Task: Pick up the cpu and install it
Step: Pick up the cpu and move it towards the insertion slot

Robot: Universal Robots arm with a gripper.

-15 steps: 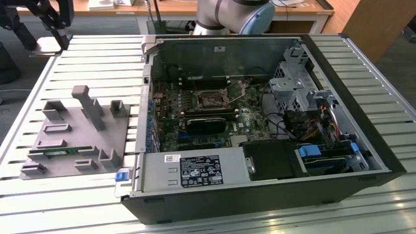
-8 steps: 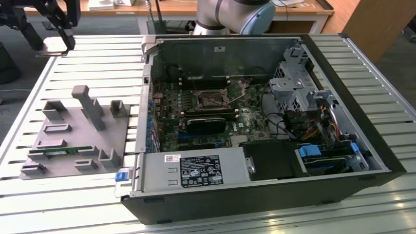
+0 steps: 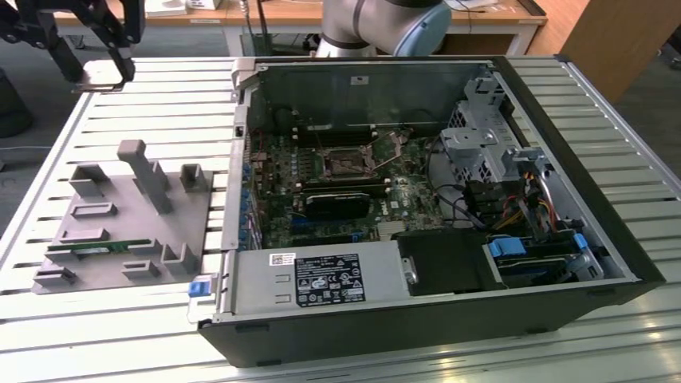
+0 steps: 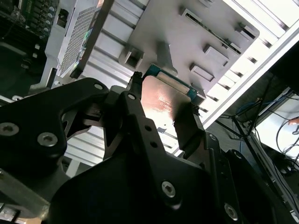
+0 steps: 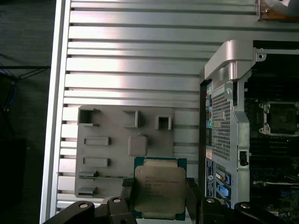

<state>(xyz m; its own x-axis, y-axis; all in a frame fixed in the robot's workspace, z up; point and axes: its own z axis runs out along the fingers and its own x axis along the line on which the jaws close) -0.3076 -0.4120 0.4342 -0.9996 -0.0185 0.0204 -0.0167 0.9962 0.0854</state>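
Observation:
The cpu point(image 5: 159, 189), a flat square chip with a silver top and green rim, is clamped between my gripper's point(image 5: 159, 201) black fingers point(image 5: 127, 193). In the second wrist view the cpu point(image 4: 164, 99) shines between the same fingers point(image 4: 135, 109). In the exterior view my gripper point(image 3: 98, 70) hangs at the far corner on the exterior view's left, above the slatted table, with the cpu point(image 3: 101, 76) in it. The black-centred socket point(image 3: 346, 163) lies on the motherboard inside the open computer case point(image 3: 596, 239), well away from the gripper; the first wrist view also catches the socket point(image 5: 280, 119).
A grey fixture plate point(image 3: 117, 231) with upright posts and pockets lies on the slatted table point(image 3: 127, 335) beside the case, holding a green memory stick point(image 3: 101, 247). The case's metal wall point(image 5: 229, 84) stands between fixture and motherboard. Drive cages and cables point(image 3: 500, 183) crowd the case's far side.

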